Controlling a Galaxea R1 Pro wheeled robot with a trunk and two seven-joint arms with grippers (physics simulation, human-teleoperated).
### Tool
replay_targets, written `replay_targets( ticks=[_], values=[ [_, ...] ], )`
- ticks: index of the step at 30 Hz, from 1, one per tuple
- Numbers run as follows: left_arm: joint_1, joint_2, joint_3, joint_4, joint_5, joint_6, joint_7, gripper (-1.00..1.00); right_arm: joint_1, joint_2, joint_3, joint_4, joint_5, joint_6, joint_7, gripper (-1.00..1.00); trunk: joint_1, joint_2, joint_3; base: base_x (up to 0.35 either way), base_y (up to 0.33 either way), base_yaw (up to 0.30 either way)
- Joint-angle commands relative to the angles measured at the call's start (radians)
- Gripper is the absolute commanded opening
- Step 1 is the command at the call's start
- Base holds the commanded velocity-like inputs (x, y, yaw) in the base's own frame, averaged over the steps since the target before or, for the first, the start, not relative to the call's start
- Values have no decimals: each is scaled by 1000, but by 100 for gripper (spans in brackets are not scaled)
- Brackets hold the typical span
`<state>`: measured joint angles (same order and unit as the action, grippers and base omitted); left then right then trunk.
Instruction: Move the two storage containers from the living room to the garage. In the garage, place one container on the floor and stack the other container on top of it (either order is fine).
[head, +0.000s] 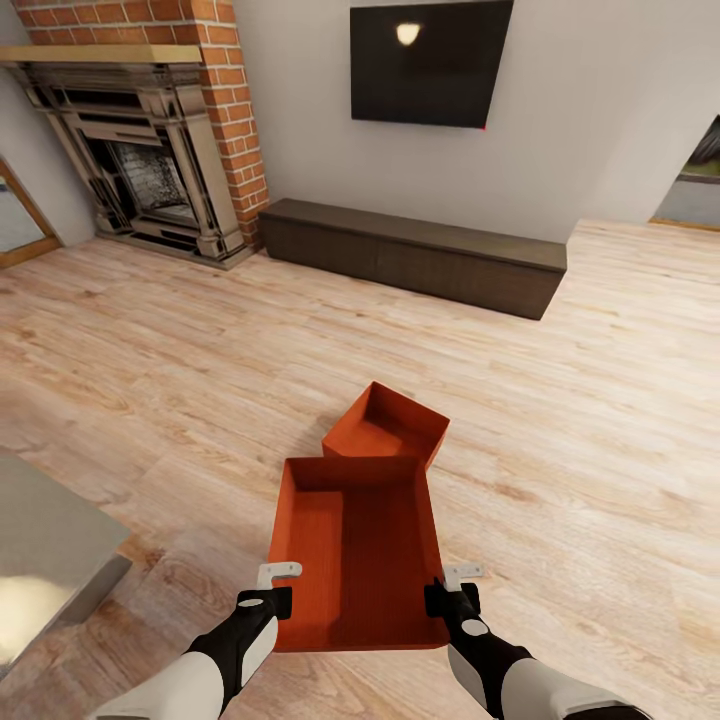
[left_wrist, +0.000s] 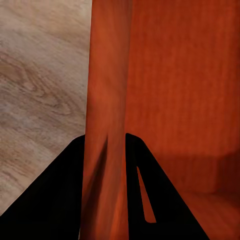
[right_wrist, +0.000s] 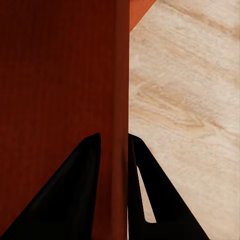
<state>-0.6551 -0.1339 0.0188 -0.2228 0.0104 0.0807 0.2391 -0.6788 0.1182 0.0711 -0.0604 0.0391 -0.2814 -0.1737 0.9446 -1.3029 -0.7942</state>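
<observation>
1. The left gripper (head: 268, 590) and right gripper (head: 452, 590) each pinch a side wall of the near bin (head: 355, 550).
2. The far bin (head: 385, 425) lies on the wood floor (head: 150, 380) behind it.
3. Both are in the living room; carrying and stacking remain.

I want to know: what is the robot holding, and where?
The near storage container: left gripper pinches its left side wall, right gripper its right side wall.
</observation>
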Motion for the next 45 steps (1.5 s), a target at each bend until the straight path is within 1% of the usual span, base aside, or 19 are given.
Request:
replay_targets(
  ticks=[1, 9, 33, 41, 43, 45],
  values=[
    [0, 0, 12, -3, -10, 7, 9, -100, -1, 0, -13, 1, 0, -2, -7, -100, -4, 7, 3, 0, 0, 0],
    [0, 0, 12, -3, -10, 7, 9, -100, -1, 4, -13, 1, -1, -1, -14, -100, -35, 63, 28, 0, 0, 0],
    [0, 0, 12, -4, -10, 7, 9, -100, -1, 3, -13, 1, 0, -4, -18, -100, -127, 231, 103, 0, 0, -1],
    [0, 0, 12, -5, -10, 7, 9, -100, -1, 4, -13, 1, 0, -5, -18, -100, -127, 231, 112, 0, 0, -73],
    [0, 0, 12, -6, 0, 7, 9, -100, -1, 5, -13, 1, 1, -5, -18, -100, -127, 231, 115, 0, 0, -94],
    [0, 1, 11, -6, 18, 7, 9, -100, -1, 5, -13, 1, 1, -5, -18, -100, -127, 231, 118, 0, 0, -94]
  ],
)
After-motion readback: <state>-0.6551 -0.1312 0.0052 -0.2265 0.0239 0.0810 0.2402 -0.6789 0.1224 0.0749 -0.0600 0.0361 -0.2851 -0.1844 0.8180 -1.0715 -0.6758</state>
